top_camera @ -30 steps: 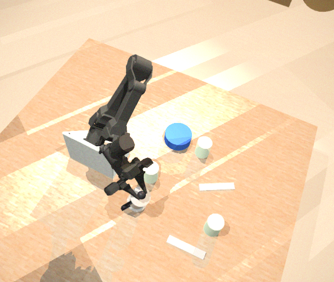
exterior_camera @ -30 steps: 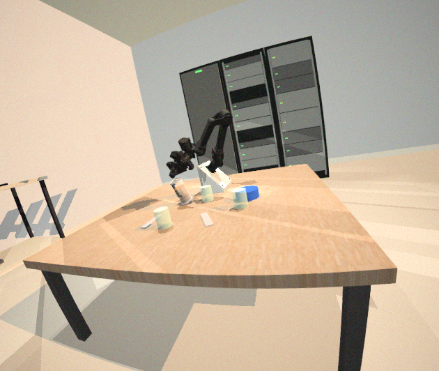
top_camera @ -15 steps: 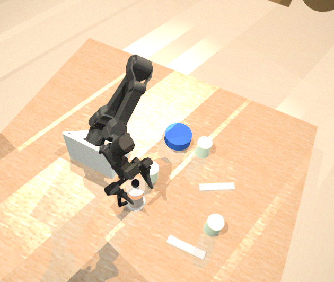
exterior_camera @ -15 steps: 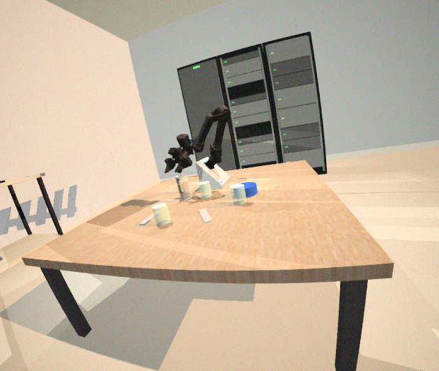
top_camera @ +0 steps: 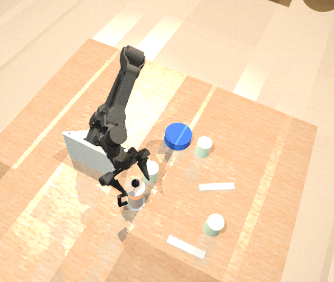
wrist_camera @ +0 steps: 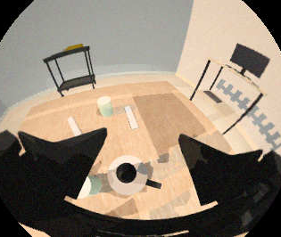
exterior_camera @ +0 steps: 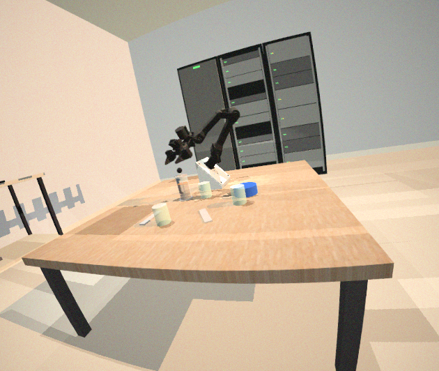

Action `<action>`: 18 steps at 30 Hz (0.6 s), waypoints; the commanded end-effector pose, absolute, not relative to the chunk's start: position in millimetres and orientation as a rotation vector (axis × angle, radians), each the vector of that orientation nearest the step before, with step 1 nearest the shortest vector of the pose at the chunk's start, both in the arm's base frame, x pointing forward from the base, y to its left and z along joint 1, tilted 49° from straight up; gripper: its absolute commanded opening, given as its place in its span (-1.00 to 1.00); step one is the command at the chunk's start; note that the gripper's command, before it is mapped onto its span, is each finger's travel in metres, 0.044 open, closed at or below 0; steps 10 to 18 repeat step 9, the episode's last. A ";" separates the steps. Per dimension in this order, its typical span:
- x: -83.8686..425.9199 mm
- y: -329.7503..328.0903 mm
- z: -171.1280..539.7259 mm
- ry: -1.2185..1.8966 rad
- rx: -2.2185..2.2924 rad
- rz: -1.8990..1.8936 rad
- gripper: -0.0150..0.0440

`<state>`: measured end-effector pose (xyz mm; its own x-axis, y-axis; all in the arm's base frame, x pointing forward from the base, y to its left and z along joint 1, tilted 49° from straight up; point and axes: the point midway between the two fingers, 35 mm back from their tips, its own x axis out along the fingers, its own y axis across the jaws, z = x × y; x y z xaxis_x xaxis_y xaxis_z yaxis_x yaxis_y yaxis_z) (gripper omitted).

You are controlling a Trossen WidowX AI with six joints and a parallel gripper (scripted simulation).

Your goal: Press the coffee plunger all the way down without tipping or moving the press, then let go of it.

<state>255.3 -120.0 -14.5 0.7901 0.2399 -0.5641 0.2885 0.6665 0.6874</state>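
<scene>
Black hand (exterior_camera: 175,156) hangs spread above plunger knob (exterior_camera: 179,170), exterior only.

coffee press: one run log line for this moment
gripper: open, empty, above knob | coffee press: upright | plunger knob: free | phase: released

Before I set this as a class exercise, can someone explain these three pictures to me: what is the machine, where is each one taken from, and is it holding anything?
The dark machine is a jointed robot arm on a wooden table. One picture looks down from above, one from across the room, one from a camera at the arm's wrist. Its end effector, a two-fingered claw, is open and holds nothing; it hangs above a glass coffee press topped by a black plunger knob. Also on the table: three pale green cups, a blue disc and two white strips.
</scene>
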 end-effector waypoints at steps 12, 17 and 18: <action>231.9 -129.6 28.4 0.684 0.871 -0.007 1.00; 231.9 -129.6 28.4 0.684 0.871 -0.007 1.00; 231.9 -129.6 28.4 0.684 0.871 -0.007 1.00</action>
